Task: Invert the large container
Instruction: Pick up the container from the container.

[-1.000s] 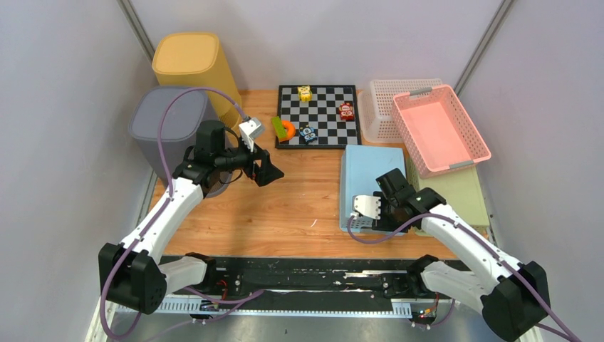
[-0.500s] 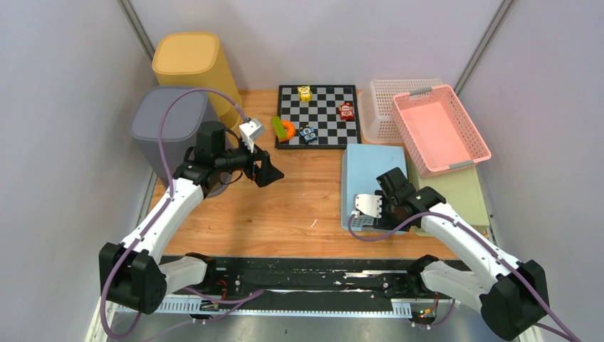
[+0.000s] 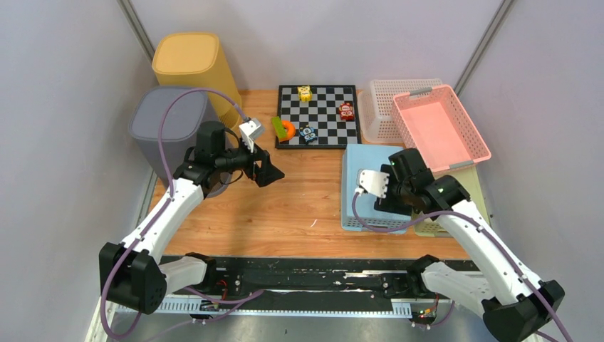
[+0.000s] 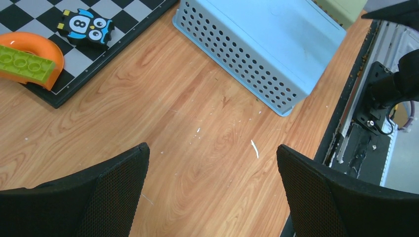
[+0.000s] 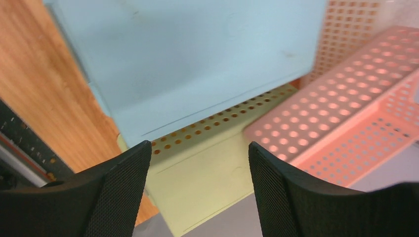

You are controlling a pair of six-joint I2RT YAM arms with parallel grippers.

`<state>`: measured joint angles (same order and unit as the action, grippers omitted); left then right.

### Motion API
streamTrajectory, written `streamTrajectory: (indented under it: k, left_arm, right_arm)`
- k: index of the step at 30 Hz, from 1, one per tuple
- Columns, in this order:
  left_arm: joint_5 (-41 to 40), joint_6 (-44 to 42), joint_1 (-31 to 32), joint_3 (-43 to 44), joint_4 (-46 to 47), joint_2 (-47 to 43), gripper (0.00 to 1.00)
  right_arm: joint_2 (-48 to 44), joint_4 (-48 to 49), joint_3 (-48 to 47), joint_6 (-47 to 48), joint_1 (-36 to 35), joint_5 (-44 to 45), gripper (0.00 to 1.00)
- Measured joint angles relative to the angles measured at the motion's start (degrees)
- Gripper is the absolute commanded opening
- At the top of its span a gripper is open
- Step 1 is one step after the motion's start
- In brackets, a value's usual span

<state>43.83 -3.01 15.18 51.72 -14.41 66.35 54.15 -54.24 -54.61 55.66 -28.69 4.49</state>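
The wooden tabletop (image 3: 285, 206) carries the large blue container (image 3: 365, 162) on its right half. It lies bottom-up, its perforated walls reaching down to the wood, just beside a pale green container (image 3: 466, 191). My right jaws hang spread apart above the blue container's right side, gripping nothing. My left jaws stand wide open and empty over bare wood, well to the container's left.

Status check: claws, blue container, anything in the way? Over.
Left claw open, empty. Right claw open, empty, above blue container, which lies bottom up. Pink basket, green box close beside it.
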Motion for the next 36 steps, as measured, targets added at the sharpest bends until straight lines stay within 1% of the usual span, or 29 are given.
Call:
streamTrajectory:
  k: [4, 7, 11, 13, 18, 22, 24, 28, 32, 33, 35, 36]
  left_arm:
    - [1.22, 0.11, 0.0, -0.46, 1.38, 0.0, 1.0]
    - [1.38, -0.87, 1.09, -0.9, 1.84, 0.68, 1.0]
    - [-0.76, -5.03, 6.32, -0.72, 0.76, 3.89, 1.0]
    - [-2.58, -6.69, 9.03, -0.48, 0.37, 6.34, 1.0]
    - [-7.5, -8.72, 14.47, 1.31, 0.33, 12.02, 1.0]
    - [-9.94, -9.9, 18.67, 3.28, 0.59, 15.87, 1.0]
    - [-10.67, -10.36, 20.48, 4.02, 0.61, 17.68, 1.0]
    - [-11.06, -10.51, 22.1, 5.29, 0.46, 20.09, 1.0]
    - [-11.74, -10.6, 22.08, 5.92, 0.42, 20.02, 1.0]
    - [-12.07, -10.75, 22.08, 5.97, 0.42, 19.8, 1.0]
    - [-12.59, -11.21, 22.08, 5.97, 0.22, 19.28, 1.0]
    - [-13.09, -11.54, 22.08, 6.01, 0.0, 18.84, 1.0]
  right_arm:
    - [1.68, 2.12, -6.29, -5.33, 0.07, 0.33, 0.75]
    - [5.81, 5.2, -11.89, -10.64, 1.25, 0.92, 0.75]
    - [12.57, 9.75, -17.97, -17.86, 6.95, 0.9, 0.75]
    - [17.16, 11.96, -21.7, -21.86, 11.93, 0.44, 0.75]
    - [27.47, 14.56, -29.0, -28.39, 20.83, -0.26, 0.75]
    - [34.12, 15.37, -32.5, -31.63, 24.63, -1.62, 0.74]
    - [36.79, 15.5, -33.7, -32.52, 25.44, -2.08, 0.72]
    - [41.33, 15.69, -35.23, -33.73, 25.88, -3.41, 0.65]
    - [44.39, 15.67, -35.87, -34.75, 25.86, -4.59, 0.56]
    - [44.76, 15.67, -35.87, -35.06, 25.88, -4.7, 0.53]
    - [45.03, 15.67, -35.87, -35.52, 25.9, -4.79, 0.44]
    - [45.03, 15.65, -35.87, -35.98, 25.99, -4.94, 0.37]
